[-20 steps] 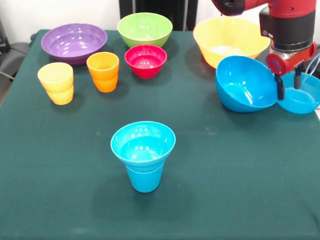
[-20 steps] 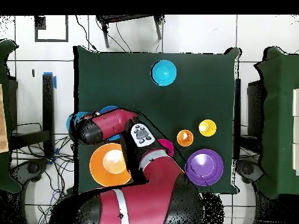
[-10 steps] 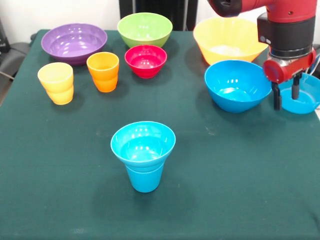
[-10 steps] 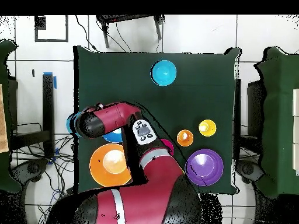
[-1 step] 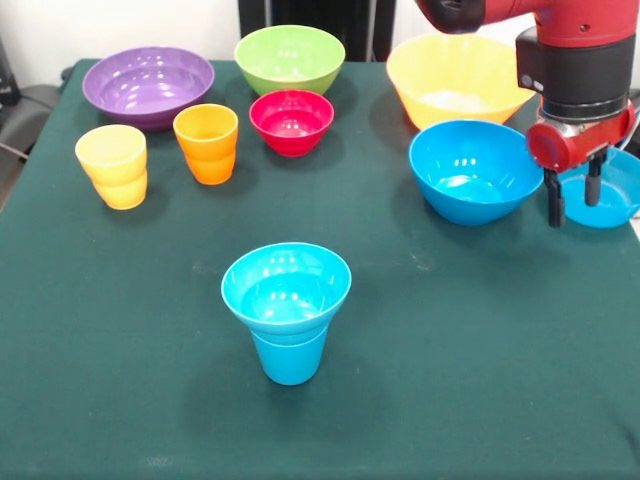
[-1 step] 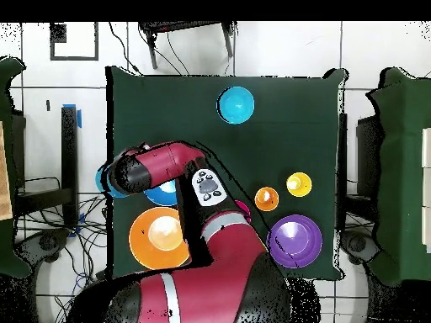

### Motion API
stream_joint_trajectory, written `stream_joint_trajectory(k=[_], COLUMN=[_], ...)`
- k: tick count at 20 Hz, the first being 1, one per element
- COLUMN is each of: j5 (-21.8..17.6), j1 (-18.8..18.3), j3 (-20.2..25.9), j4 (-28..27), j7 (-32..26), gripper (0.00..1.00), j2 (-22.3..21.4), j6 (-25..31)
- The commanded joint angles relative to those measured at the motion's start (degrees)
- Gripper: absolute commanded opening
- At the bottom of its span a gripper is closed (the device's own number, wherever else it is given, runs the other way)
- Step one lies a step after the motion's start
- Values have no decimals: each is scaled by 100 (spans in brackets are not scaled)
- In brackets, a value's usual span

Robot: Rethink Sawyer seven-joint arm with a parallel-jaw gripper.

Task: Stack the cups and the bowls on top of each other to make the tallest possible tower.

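Tipped on edge a second ago against the tool [image 5: 572,198], now sitting upright and level on the green tabletop [image 5: 450,340]: the medium blue bowl [image 5: 476,171], just in front of the yellow-orange bowl [image 5: 462,80]. Hanging just beside that blue bowl's rim on the side away from the tower, over the edge of the small blue bowl [image 5: 604,196], with both black fingers [image 5: 553,198] apart and nothing between them. Judged as a failed or released pick, the step in hand being to get the medium blue bowl onto the tower [image 5: 287,310], so far only a blue cup [image 5: 289,358] with a light blue bowl [image 5: 286,285] seated on it, well apart from the medium blue bowl toward the tabletop's near middle. Next move likely calls for pinching the bowl's rim wall cleanly, lifting without tipping, and lowering centred. Untouched in the far group: purple bowl [image 5: 148,85], green bowl [image 5: 290,58], red bowl [image 5: 292,121], orange cup [image 5: 206,143], yellow cup [image 5: 113,165]. Front view alone gives finger spacing and bowl attitude; overhead hides tool and most of the medium blue bowl [image 6: 162,194] under the arm [image 6: 156,168], yet shows the tower's top [image 6: 236,104] alone.
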Motion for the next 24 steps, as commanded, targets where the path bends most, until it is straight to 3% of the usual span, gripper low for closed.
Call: stream_joint_trajectory(k=[1,10,24], j5=[-206,-74,-58], j1=[98,224,473], j3=[-147,-217,-488], j4=[-151,45,469], j7=[181,477,864], gripper=[100,100,100], j2=[177,132,48], j6=[576,504,-87])
